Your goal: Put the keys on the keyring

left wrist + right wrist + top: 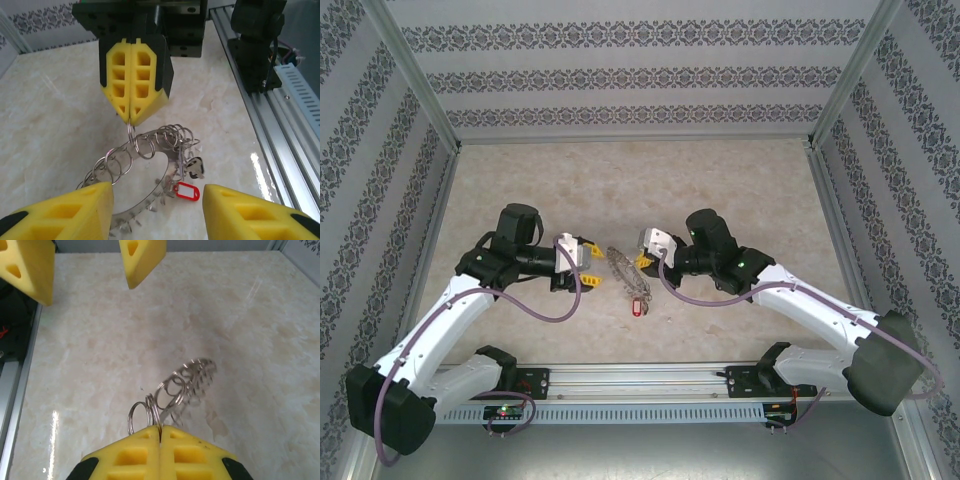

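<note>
While the right end effector (pixel 133 116) keeps its yellow fingers pressed together on one small loop at the upper edge of the keyring (pixel 145 150), the left end effector (pixel 156 190) stands spread and pinches nothing. One left finger (pixel 75 210) sits on each side of the ring's near part; whether either touches it I cannot tell.

The keyring is tilted: its pinched side is raised, and its lower rim hangs above the tabletop (pixel 55 110). Wire loops crowd along its upper arc, and tiny metal prongs (pixel 131 221) stick out like spikes along the lower rim. A red tag (pixel 186 191) with a white label hangs from the ring's side toward the rail, beside a darker key.

From above, the keyring (pixel 620 265) lies between the two end effectors, about midway between the tabletop's left and right edges and nearer its near edge than its far one. The red tag (pixel 638 306) hangs above the tabletop just nearer the rail.
</note>
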You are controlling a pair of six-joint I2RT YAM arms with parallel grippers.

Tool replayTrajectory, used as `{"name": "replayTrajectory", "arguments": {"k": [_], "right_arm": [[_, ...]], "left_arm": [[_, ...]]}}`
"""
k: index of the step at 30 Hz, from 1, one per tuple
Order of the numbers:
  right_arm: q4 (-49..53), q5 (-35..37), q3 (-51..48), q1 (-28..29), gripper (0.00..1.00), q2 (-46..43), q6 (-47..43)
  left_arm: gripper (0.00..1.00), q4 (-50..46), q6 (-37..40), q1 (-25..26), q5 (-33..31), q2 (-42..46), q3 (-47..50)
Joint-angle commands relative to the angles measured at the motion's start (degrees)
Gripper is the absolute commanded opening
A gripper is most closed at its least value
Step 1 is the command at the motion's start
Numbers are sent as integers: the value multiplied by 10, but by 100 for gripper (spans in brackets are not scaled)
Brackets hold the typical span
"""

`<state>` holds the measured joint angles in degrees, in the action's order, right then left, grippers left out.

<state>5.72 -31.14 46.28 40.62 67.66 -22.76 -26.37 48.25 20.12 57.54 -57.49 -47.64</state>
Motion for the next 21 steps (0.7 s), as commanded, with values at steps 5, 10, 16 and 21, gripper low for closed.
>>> {"name": "replayTrajectory", "arguments": {"k": [5,10,16,21], "right_arm": [[-104,-29,-17,7,0,7,52],[-96,35,-19,30,0,2,26],[-107,94,-26,65,0,-1,-22],[-114,119,-25,71,0,-1,-26]], "left_arm": [[47,169,-122,25,-19,14,58],[43,191,-165,57,-76,-9,53],[31,184,-209,78,-112,-48,34],[23,179,-200,83,-113,-56,31]]}}
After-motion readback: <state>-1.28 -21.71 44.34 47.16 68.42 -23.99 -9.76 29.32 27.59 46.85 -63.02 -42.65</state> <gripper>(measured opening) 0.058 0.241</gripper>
